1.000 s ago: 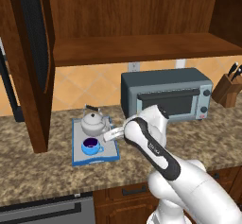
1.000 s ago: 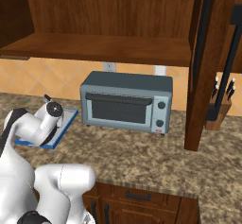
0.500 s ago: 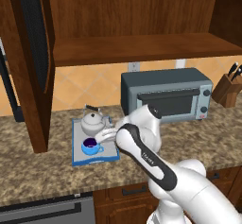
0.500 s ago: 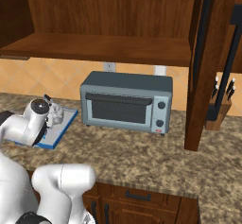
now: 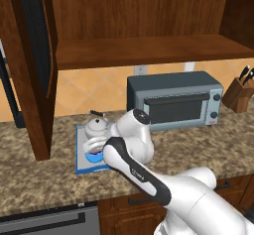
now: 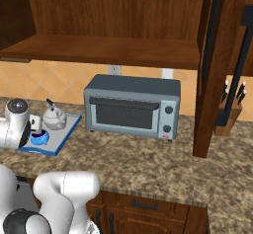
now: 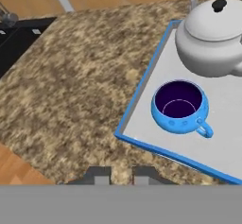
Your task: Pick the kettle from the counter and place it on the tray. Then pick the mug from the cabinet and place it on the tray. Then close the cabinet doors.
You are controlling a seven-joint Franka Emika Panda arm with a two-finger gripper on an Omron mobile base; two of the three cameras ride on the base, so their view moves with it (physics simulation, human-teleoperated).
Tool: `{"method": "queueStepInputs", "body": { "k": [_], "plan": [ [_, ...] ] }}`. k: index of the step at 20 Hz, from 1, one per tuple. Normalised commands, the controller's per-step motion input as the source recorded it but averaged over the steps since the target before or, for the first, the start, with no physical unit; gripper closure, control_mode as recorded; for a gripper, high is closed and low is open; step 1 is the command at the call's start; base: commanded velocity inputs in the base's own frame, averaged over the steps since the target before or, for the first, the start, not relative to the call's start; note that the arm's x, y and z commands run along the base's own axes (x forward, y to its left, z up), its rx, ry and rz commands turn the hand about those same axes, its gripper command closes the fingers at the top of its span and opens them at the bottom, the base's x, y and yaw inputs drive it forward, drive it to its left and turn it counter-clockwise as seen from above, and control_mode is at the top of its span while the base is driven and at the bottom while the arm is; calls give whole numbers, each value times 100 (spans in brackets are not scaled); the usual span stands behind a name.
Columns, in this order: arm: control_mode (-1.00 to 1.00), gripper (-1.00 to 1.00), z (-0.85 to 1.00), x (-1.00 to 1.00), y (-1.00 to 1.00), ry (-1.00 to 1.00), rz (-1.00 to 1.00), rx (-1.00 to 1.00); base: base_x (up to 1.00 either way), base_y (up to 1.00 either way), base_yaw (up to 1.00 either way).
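The blue mug [image 7: 179,106] stands upright on the grey tray [image 7: 142,95], right by its blue rim, and the white-silver kettle [image 7: 212,34] sits just behind it on the same tray. My gripper [image 7: 120,176] hovers over the granite counter [image 7: 80,90] beside the tray, its two tips close together with nothing between them. In the base views my arm bends low over the tray [image 5: 79,165], kettle [image 5: 95,126] and mug [image 5: 94,155]. The cabinet [image 5: 144,50] shelf is bare. Its doors [image 5: 30,65] [image 6: 217,65] stand wide open on both sides.
A grey toaster oven [image 5: 173,100] stands right of the tray against the wall. A knife block [image 5: 238,92] sits at the far right. A black cooktop [image 7: 19,38] borders the counter on the side away from the tray. The right door carries a black bar handle [image 6: 242,55].
The jaws have closed on nothing. My hand has moved left and now sits off the tray's edge. Mug and kettle stay put on the tray.
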Motion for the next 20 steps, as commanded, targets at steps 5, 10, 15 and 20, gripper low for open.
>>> {"method": "queueStepInputs", "body": {
  "k": [5, 10, 15, 20],
  "plan": [
    [-100, 100, 1, 0, 21, -16, 0, -22, 0, 0, 0],
    [-100, 100, 10, -3, 34, -32, -1, -36, 0, 0, 0],
    [-100, 100, 22, -30, 42, -35, 0, -19, 0, 0, 0],
    [-100, 100, 9, -21, 27, -38, 0, -10, 0, 0, 0]
  ]
}}
